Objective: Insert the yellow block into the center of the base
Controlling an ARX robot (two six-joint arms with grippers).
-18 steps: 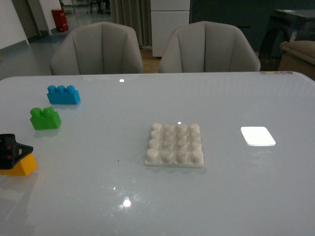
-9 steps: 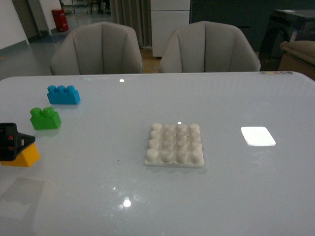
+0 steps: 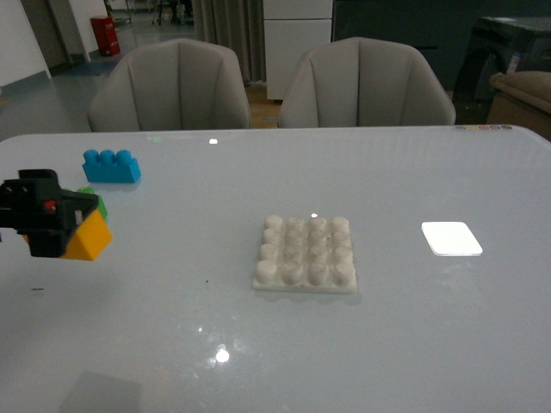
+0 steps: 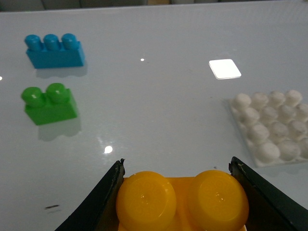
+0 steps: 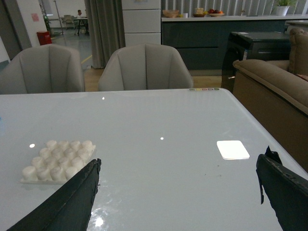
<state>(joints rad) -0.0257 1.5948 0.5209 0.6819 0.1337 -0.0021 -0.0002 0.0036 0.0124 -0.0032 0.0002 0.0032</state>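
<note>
The yellow block (image 3: 88,240) hangs above the table at the left, tilted, with my left gripper (image 3: 73,226) shut on it. In the left wrist view its two round studs (image 4: 180,199) fill the space between the black fingers (image 4: 103,197) of the left gripper (image 4: 177,168). The white studded base (image 3: 306,254) lies flat at the table's middle, well to the right of the block, and its studs are all bare. It also shows as the base (image 4: 272,127) and the base (image 5: 57,159). My right gripper (image 5: 180,161) stands open over bare table and is out of the front view.
A green brick (image 3: 96,202) sits partly hidden behind the left gripper, with a blue brick (image 3: 110,165) beyond it. A flat smooth white patch (image 3: 450,238) lies right of the base. Two grey chairs (image 3: 168,86) stand behind the table's far edge.
The left gripper has lifted the yellow block off the table and carried it up and to the right, so it now covers part of the green brick.
</note>
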